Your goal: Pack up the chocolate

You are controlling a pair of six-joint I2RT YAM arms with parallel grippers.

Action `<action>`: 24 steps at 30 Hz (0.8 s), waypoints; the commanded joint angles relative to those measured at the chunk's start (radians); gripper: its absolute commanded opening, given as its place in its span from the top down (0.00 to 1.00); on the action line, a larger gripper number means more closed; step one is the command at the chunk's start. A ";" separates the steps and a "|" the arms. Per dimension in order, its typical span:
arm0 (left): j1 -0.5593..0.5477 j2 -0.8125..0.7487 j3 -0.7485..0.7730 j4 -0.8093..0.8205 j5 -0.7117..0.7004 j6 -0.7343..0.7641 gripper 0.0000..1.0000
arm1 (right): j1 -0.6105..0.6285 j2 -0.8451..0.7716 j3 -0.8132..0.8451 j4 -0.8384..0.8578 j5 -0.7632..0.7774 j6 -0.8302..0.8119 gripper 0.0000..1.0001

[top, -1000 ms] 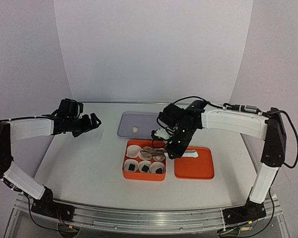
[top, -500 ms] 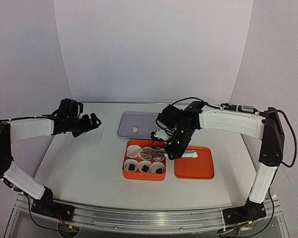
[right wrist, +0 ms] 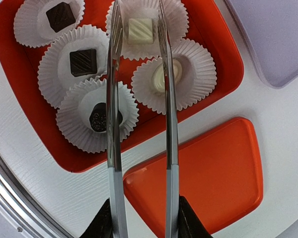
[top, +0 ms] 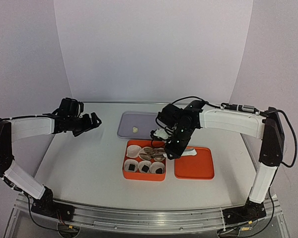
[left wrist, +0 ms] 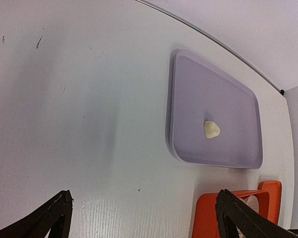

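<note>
Right wrist | right gripper (right wrist: 143,220) clenched on tongs (right wrist: 168,124), spread astride cream square (right wrist: 140,29) in box (right wrist: 25,116) | last lump (left wrist: 211,129) on tray (left wrist: 228,89) behind box | left gripper (left wrist: 144,214) released | we judge: lift straight up, sparing paper cups (right wrist: 181,94).

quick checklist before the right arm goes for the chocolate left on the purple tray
1. Empty tool: ok, nothing sits between the tips of the tongs, which are open over the orange box.
2. Grip: ok, the right hand is shut on the tongs' handles.
3. Target: ok, one pale chocolate lies alone on the lilac tray.
4. Free paper cup: cannot tell. The wrist view shows five filled, and the far-left cup is too small to judge.
5. Other arm: ok, the left hand is open, off to the tray's left.
6. Box uncovered: ok, the lid lies beside it.
</note>
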 commanded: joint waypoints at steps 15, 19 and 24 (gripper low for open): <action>0.000 0.007 0.063 0.006 -0.001 0.029 0.00 | -0.004 -0.093 0.063 -0.001 -0.026 -0.009 0.67; 0.000 0.006 0.063 0.006 -0.002 0.024 0.00 | -0.004 -0.158 0.036 -0.004 -0.094 -0.032 0.67; 0.000 0.000 0.054 0.018 -0.016 0.016 0.00 | -0.004 -0.215 0.048 0.000 -0.108 -0.060 0.67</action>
